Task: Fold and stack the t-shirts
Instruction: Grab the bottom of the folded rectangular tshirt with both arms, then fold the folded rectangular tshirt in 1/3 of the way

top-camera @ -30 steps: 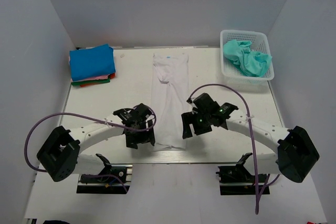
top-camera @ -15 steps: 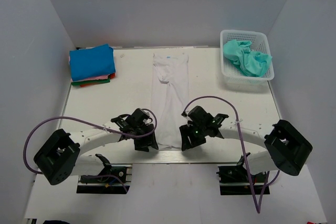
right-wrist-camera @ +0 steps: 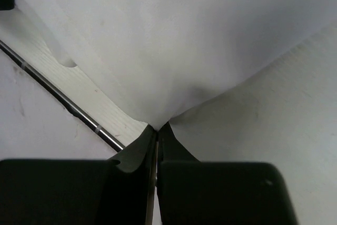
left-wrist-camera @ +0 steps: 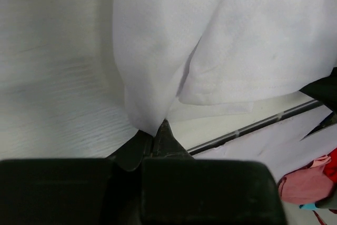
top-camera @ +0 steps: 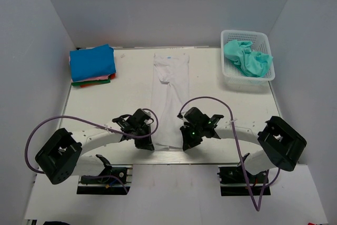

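Note:
A white t-shirt (top-camera: 169,96) lies folded into a long narrow strip down the middle of the table, collar at the far end. My left gripper (top-camera: 151,146) is shut on its near left hem corner (left-wrist-camera: 150,122). My right gripper (top-camera: 185,145) is shut on the near right hem corner (right-wrist-camera: 158,119). In both wrist views the white cloth is pinched between the black fingertips and fans out ahead. Folded t-shirts are stacked at the far left, a bright blue one (top-camera: 92,61) on top, with pink, red and green edges (top-camera: 95,80) below. A crumpled teal t-shirt (top-camera: 247,58) fills the basket.
The white lattice basket (top-camera: 229,75) stands at the far right. The table's near edge with its metal strip (left-wrist-camera: 253,125) runs just in front of the hem. White walls enclose the table on three sides. Purple cables loop over both arms.
Both grippers moved toward the near hem of the white t-shirt, came down at its two corners, and closed from open onto the cloth.

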`<state>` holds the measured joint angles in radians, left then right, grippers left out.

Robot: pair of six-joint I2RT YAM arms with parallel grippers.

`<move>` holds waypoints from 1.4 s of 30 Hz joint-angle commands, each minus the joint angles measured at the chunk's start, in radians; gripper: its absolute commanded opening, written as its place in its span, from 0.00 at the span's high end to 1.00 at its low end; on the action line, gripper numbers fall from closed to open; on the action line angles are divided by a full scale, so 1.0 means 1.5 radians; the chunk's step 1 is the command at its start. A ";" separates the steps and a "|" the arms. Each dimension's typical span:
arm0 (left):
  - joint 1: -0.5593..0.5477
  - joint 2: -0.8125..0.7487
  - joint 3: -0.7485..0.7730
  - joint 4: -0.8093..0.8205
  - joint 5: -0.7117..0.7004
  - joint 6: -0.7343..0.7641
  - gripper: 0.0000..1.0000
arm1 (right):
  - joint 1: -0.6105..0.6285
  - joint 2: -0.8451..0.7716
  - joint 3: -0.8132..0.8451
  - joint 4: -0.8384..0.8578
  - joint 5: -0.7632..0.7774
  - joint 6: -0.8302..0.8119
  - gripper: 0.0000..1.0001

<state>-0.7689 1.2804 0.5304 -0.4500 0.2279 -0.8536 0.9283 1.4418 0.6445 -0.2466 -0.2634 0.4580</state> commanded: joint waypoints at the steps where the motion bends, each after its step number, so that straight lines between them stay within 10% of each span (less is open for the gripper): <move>1: -0.001 -0.029 0.050 -0.066 -0.034 0.025 1.00 | 0.005 -0.045 0.038 -0.047 0.051 -0.011 1.00; 18: 0.091 0.289 0.597 -0.304 -0.178 0.100 1.00 | -0.137 0.133 0.453 -0.227 0.229 -0.137 1.00; 42: 0.230 0.471 0.803 -0.161 -0.065 0.185 1.00 | -0.252 0.332 0.692 -0.201 0.153 -0.154 1.00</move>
<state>-0.4442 1.9709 1.6669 -0.7174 0.1009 -0.5976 0.5629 1.9282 1.6295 -0.5720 -0.0193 0.2314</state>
